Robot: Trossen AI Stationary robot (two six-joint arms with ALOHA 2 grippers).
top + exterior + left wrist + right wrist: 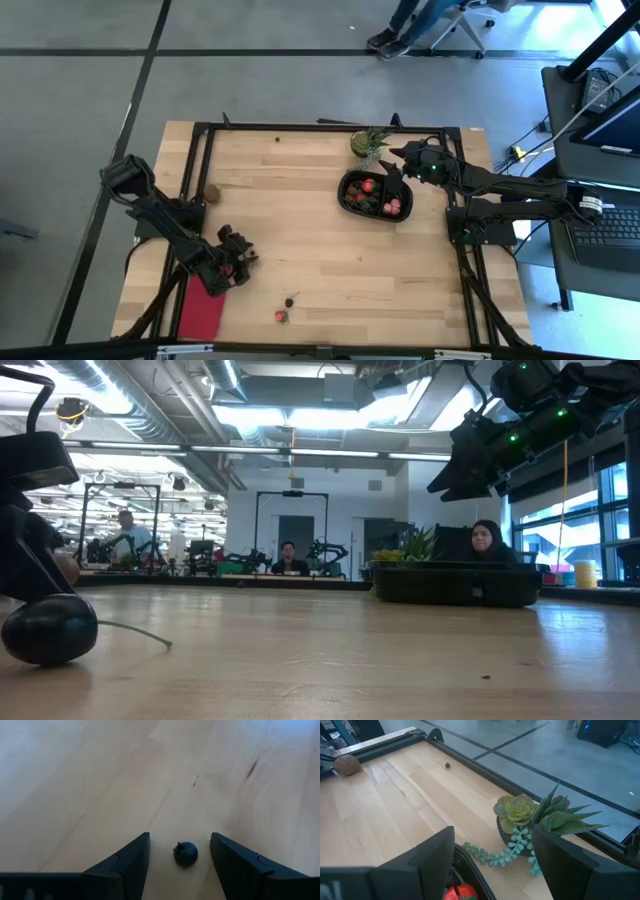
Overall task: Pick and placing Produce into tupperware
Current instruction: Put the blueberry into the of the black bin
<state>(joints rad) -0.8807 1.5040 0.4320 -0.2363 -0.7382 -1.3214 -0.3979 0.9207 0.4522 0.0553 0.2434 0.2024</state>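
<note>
Two-arm produce sorting, seen at one instant. The left claw (232, 262) stands low over the near-left part of the bench (300, 220), its fingers (125, 862) spread with nothing between them but a dark berry (185, 854). In the left wrist view the berry lies on bare wood between the two fingers, slightly nearer one of them and touching neither. It is almost round, so no long axis governs the approach; the coming move appears to turn only on lowering and closing around it. In the low view another dark fruit (48, 626) rests on the wood with a thin stalk trailing from it.

The tupperware (376, 194), a black oval tray already holding several red pieces, sits well apart toward the far right, beside a potted succulent (535, 820). The right claw (396, 172) hovers at the tray's far rim, fingers spread and empty.

Two loose pieces, one dark (290, 301) and one red (281, 316), lie near the front edge, nearer the left arm. A red cloth (203, 312) lies at the front-left corner, and a small brown piece (212, 192) lies by the left frame.
</note>
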